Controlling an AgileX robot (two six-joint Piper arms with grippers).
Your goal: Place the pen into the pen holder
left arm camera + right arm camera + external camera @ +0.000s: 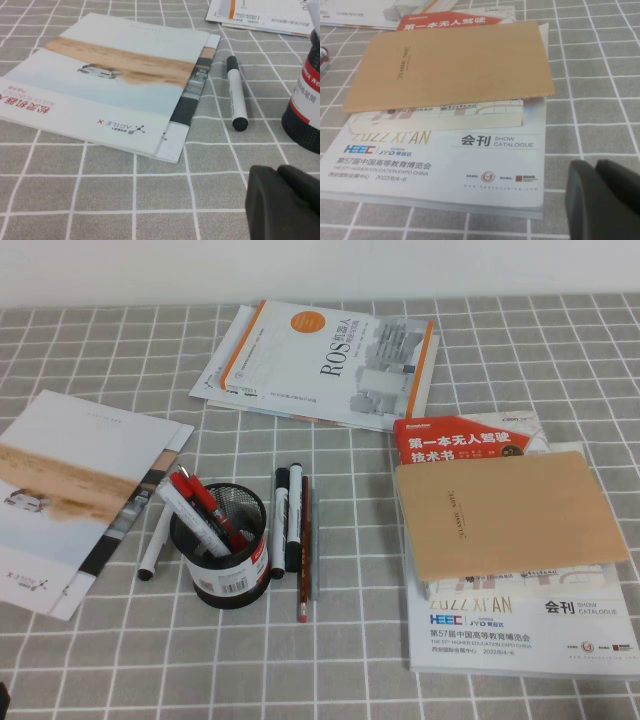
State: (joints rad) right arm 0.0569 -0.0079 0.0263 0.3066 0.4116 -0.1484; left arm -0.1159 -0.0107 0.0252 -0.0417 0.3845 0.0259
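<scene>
The pen (313, 548), a very thin pale grey stick, lies flat on the checked tablecloth (120, 650), just beside a dark red pencil (303, 560) and near two black-capped white markers (293, 515). It is probably light, stiff and smooth, apt to roll or slip, so it is best pinched across its middle, where care is needed not to catch the pencil as well. The pen holder (236, 578), a black mesh cup already containing red-and-white markers (205, 515), stands upright just left of this row; another marker (236, 95) lies on its far side, by a brochure (115, 85). Left gripper (283, 202): low over the cloth near that marker, empty, pressed together. Right gripper (606, 200): pressed together, empty, beside a show catalogue (445, 172) under a tan notebook (455, 62), well apart from the pen.
</scene>
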